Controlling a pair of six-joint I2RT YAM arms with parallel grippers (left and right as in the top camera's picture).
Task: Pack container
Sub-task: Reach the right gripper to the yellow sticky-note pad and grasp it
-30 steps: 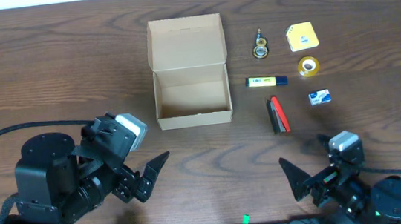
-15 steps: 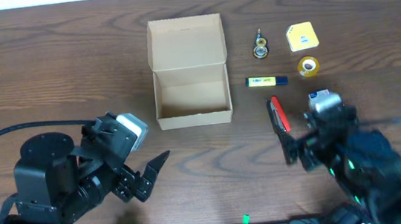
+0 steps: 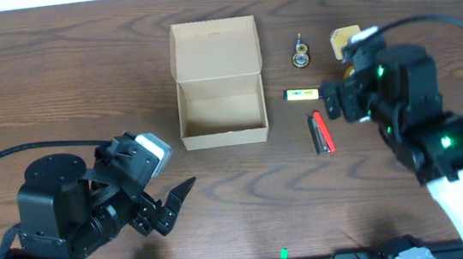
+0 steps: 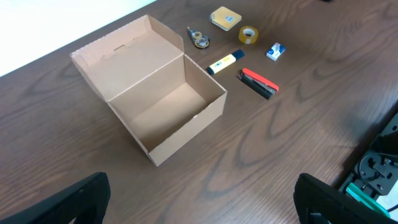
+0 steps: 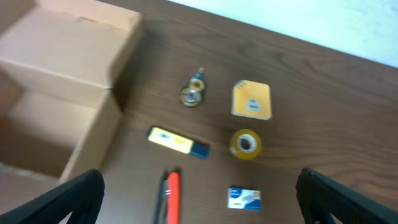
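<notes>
container open, empty; nothing packed yet. stapler, highlighter, tape roll lie beside it. left gripper, right gripper both spread wide, holding nothing.

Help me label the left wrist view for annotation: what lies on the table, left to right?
container → small metal ring piece → yellow square box → tape roll → blue-and-white box. The highlighter and stapler overlap others sideways, so omitted.

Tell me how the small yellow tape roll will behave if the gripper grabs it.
Lying flat, hole up, the small yellow tape roll probably won't roll unless tipped on edge. It looks thin-walled, so likely light. Its curved glossy rim may slip in a pinch.
</notes>
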